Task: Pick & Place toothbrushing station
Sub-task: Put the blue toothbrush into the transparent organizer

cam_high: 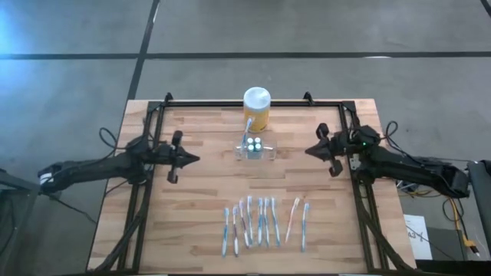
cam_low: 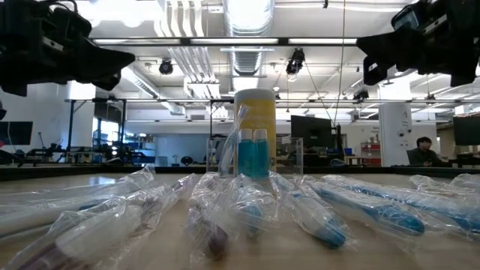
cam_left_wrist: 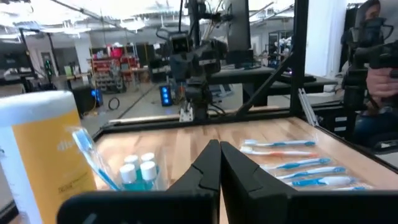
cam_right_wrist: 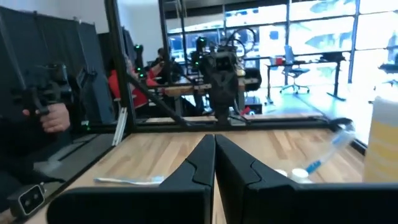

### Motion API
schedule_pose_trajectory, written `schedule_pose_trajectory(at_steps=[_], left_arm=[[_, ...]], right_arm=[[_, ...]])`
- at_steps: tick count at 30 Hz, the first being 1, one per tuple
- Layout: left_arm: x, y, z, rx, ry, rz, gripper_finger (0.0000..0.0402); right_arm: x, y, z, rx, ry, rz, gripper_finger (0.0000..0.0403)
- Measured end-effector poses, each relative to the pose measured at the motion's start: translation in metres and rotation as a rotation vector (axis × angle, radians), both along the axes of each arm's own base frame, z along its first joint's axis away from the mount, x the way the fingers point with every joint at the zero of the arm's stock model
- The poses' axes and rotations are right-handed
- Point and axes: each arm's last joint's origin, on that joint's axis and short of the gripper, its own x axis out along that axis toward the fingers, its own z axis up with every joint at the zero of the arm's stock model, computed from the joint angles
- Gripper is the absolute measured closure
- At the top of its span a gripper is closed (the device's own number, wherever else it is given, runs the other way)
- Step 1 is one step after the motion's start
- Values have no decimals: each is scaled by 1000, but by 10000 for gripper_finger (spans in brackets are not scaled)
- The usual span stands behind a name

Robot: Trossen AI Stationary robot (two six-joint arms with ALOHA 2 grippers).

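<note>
One small clear plastic toothbrushing station, holding one blue toothbrush and four white-capped tubes, is seen near the middle of the wooden slatted table, just in front of one yellow jar with a white lid; about nine bagged toothbrushes are laid in a row nearer the table's front edge; the left gripper and right gripper are held either side of the station, apart from it, jaws clenched on nothing.

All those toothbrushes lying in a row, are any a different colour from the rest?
Yes: the orange-handled toothbrush, second from the right end of the row in the overhead view. The other toothbrushes show blue or purple.
</note>
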Motion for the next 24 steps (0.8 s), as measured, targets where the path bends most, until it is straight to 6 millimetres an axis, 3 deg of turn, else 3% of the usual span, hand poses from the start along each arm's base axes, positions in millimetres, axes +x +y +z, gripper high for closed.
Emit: schedule_pose_trajectory(at_steps=[6, 9, 12, 18, 24], left_arm=[[-1, 0, 0, -23, 3, -2, 396], [0, 0, -2, -27, 24, -1, 396], [0, 0, -3, -25, 29, 0, 399], [0, 0, -6, -40, 61, 0, 390], [0, 0, -9, -54, 97, 0, 393]], right_arm=[[-4, 1, -1, 141, 67, -59, 394], [5, 9, 6, 227, 203, -2, 394], [17, 22, 16, 289, 398, -56, 394], [32, 71, 38, 380, 759, -150, 394], [33, 127, 49, 489, 889, -324, 394]])
